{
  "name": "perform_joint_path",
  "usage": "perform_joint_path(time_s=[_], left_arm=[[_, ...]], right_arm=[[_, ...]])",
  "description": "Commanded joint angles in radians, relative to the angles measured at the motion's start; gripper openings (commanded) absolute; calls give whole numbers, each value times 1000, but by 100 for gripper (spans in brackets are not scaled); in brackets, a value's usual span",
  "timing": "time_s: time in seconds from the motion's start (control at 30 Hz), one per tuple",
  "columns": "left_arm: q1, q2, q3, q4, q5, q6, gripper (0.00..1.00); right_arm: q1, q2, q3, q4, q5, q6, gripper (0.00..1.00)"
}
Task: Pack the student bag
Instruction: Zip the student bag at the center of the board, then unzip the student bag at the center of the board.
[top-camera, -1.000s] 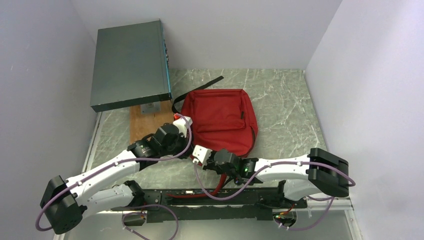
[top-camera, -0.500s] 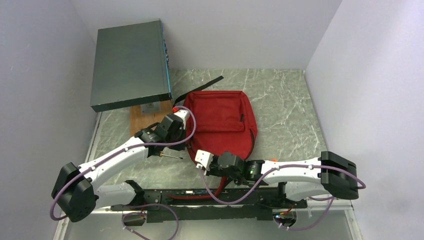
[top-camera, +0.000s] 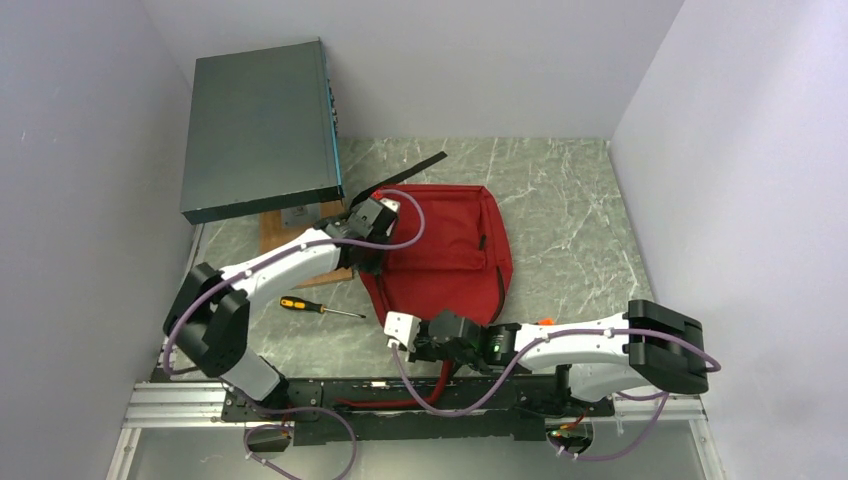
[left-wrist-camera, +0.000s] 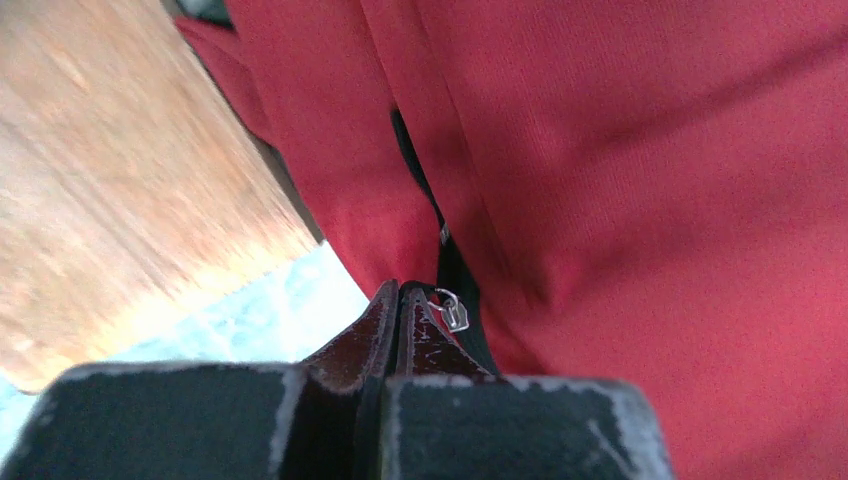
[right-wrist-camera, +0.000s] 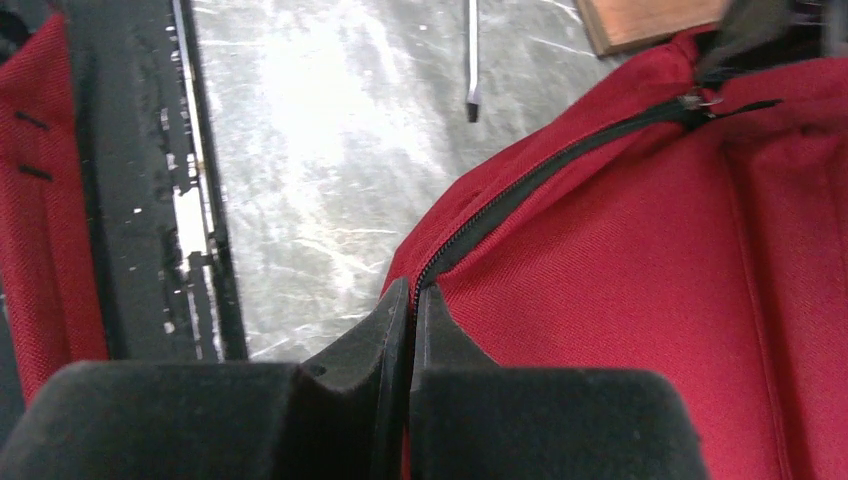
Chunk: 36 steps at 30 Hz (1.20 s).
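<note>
The student bag (top-camera: 450, 240) lies flat mid-table, front up, its near-left corner nearest the arms. The step in hand is judged to be running the slider along its main zip (right-wrist-camera: 560, 165) to open it (whether the visible run is already parted is hard to tell). The right gripper (right-wrist-camera: 412, 292) is shut at the zip's near end, seemingly pinching the seam. The left gripper (left-wrist-camera: 400, 292) is shut too, the metal zip pull (left-wrist-camera: 453, 312) just beside its tip; whether it pinches anything cannot be told. The right should anchor firmly while the left pulls along the zip line, not upward. A screwdriver (top-camera: 318, 307) waits on the table (top-camera: 570, 220), near the wooden board (top-camera: 285, 250).
</note>
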Motion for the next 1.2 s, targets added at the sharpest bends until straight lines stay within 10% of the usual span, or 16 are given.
perform_joint_path(time_s=[0.0, 0.33, 0.43, 0.67, 0.83, 1.17], left_arm=[[34, 77, 125, 8, -258, 60, 0], [33, 72, 133, 40, -164, 79, 0], [33, 10, 119, 0, -106, 63, 2], [35, -242, 14, 0, 122, 46, 83], [35, -375, -59, 25, 240, -8, 97], [31, -473, -366, 347, 517, -248, 91]], right_arm=[[94, 23, -5, -40, -210, 56, 0], [96, -13, -44, 112, -123, 166, 1], [30, -68, -8, 77, -53, 287, 35], [-140, -340, 53, -171, 47, 436, 77], [-447, -420, 127, -403, -18, 569, 92], [-943, -180, 276, -587, -327, 753, 73]])
